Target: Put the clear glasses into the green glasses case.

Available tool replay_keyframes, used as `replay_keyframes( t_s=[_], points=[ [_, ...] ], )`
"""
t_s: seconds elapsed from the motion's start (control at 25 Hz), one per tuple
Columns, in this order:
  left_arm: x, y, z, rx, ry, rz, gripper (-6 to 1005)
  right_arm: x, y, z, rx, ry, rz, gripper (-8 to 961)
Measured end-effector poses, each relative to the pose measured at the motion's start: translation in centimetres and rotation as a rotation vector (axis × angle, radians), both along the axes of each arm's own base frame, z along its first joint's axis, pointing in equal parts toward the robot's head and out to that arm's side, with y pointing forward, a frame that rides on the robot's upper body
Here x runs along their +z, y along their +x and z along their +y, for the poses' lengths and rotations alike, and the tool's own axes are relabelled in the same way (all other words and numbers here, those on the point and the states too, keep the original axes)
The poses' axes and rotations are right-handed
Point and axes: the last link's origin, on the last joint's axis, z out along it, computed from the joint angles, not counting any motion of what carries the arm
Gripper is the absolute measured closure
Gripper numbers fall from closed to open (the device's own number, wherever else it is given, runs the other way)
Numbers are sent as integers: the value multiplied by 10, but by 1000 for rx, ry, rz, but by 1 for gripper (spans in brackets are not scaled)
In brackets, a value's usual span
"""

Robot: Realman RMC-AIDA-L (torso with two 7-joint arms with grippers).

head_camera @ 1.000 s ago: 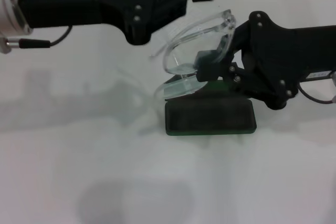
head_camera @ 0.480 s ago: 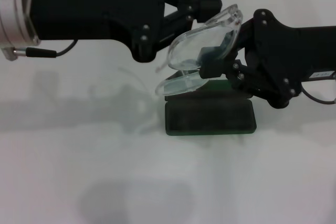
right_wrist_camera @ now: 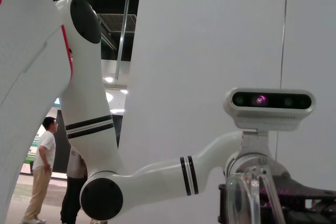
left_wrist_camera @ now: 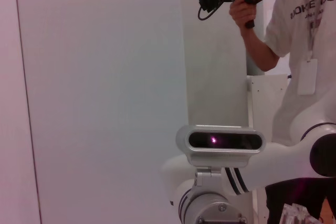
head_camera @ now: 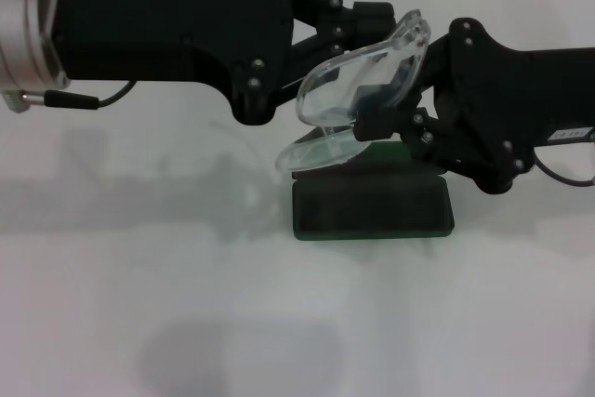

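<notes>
Clamped in the right gripper, the clear glasses are held tilted above the green glasses case, while the left gripper, nearly closed, is positioned beside them, seemingly to fold an arm.

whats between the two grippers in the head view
The clear glasses, held above the open green glasses case. The right gripper grips them; the left gripper reaches in from the other side.
</notes>
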Motion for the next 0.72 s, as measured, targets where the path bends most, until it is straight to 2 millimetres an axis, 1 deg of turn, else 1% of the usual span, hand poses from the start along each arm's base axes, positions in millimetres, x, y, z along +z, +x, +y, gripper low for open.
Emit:
replay_keyframes(
  t_s=[0.32,0.48,0.56,0.72],
  points=[
    [0,-1,-1,-2,-4,3,966,0,0,0,-1,2,2,895],
    [4,-2,1,3,19,-8,966,1,0,1,-2,6,13,895],
    [6,-5,4,16,36,-9,966,1,0,1,-2,10,18,895],
    [15,-18,13,65,98,8,966,1,2,-2,15,19,41,896]
  ],
)
